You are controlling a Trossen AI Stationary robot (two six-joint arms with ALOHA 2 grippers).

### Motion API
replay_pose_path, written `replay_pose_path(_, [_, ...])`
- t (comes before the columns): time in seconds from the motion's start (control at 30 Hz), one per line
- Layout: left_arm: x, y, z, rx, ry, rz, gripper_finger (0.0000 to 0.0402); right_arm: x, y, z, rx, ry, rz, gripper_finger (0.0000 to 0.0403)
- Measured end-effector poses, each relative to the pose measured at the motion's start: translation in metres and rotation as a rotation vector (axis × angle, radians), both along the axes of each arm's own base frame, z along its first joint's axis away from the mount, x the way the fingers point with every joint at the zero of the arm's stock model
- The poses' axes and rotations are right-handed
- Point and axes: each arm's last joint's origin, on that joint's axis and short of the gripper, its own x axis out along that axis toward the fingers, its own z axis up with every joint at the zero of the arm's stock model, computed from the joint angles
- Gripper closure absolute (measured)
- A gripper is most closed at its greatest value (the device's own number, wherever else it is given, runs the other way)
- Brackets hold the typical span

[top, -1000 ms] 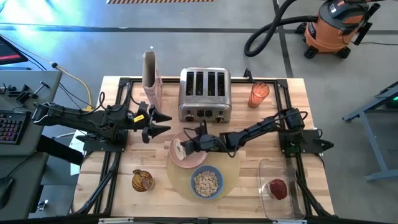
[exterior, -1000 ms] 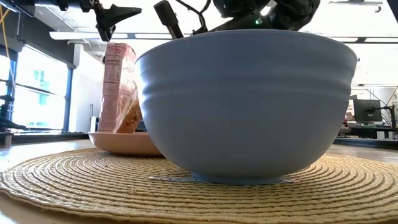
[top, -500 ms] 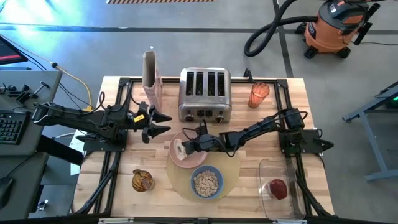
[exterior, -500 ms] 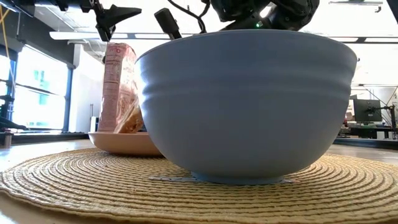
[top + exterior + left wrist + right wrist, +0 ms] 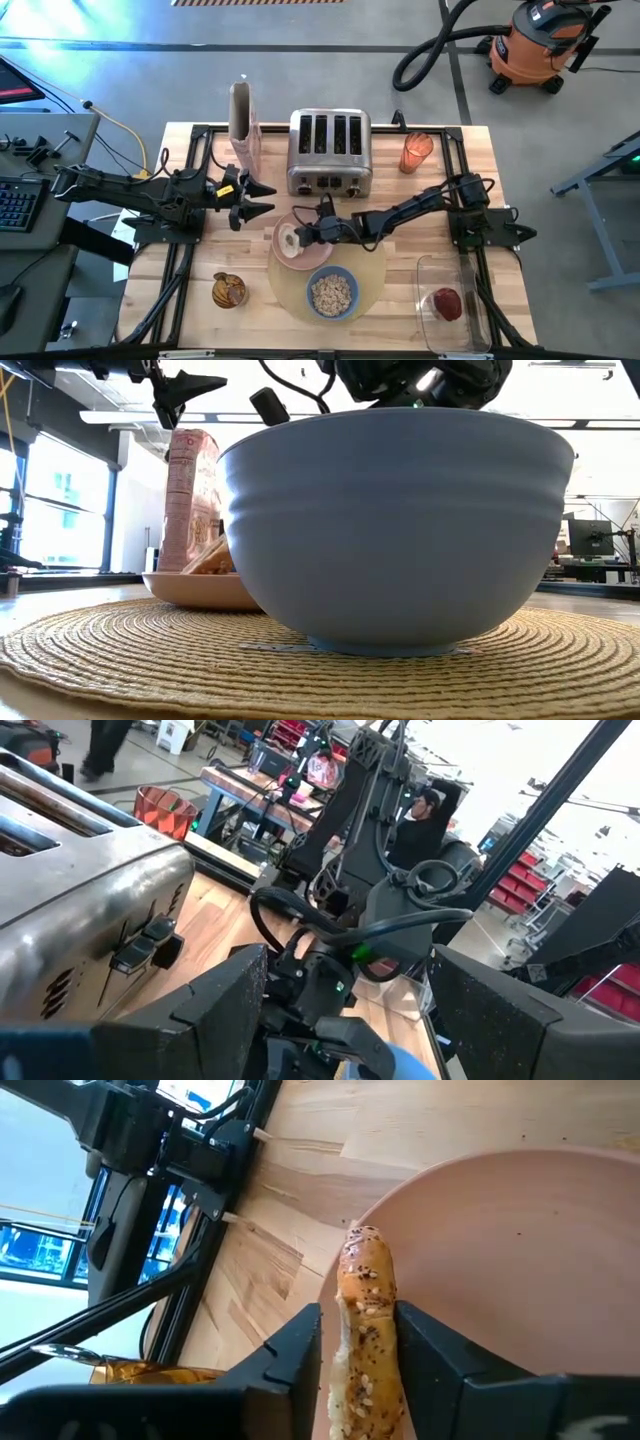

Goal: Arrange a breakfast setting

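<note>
A pink plate (image 5: 300, 262) lies on the round tan placemat (image 5: 377, 268), with a blue bowl (image 5: 332, 293) of cereal nearer the front edge. A seeded bagel half (image 5: 362, 1320) rests on the plate, leaning low. My right gripper (image 5: 304, 235) is open just above the plate, one finger on each side of the bagel. My left gripper (image 5: 262, 197) hangs open above the table's left part, pointing right, with nothing in it. A red fruit (image 5: 446, 303) lies in a clear container at the front right. My right gripper comes slanting down from the table's right, its fingers (image 5: 300, 1348) on either side of the bagel half's crust edge (image 5: 368, 1285). There is a narrow gap on one side. I cannot tell whether the other finger touches the crust. The bagel's lower part rests on the plate.
A four-slot steel toaster (image 5: 330, 150) stands at the back centre, an orange cup (image 5: 416, 152) to its right and a tall cereal box (image 5: 243, 125) to its left. A small gold jar stands at the front left. The clear container (image 5: 455, 315) sits at the front right.
My right gripper has opened over the plate and let go of the bagel half. The bagel, which stood on edge, has tipped over and now leans low on the plate.
</note>
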Motion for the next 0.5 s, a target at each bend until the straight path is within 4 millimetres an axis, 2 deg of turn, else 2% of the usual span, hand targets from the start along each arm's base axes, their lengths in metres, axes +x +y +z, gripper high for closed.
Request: replay_pose_path(0.5, [0.0,0.0,-0.0002,0.0,0.002,-0.001,0.0135,0.0007,-0.0029,0.0004,0.014,-0.001,0.018,0.0215])
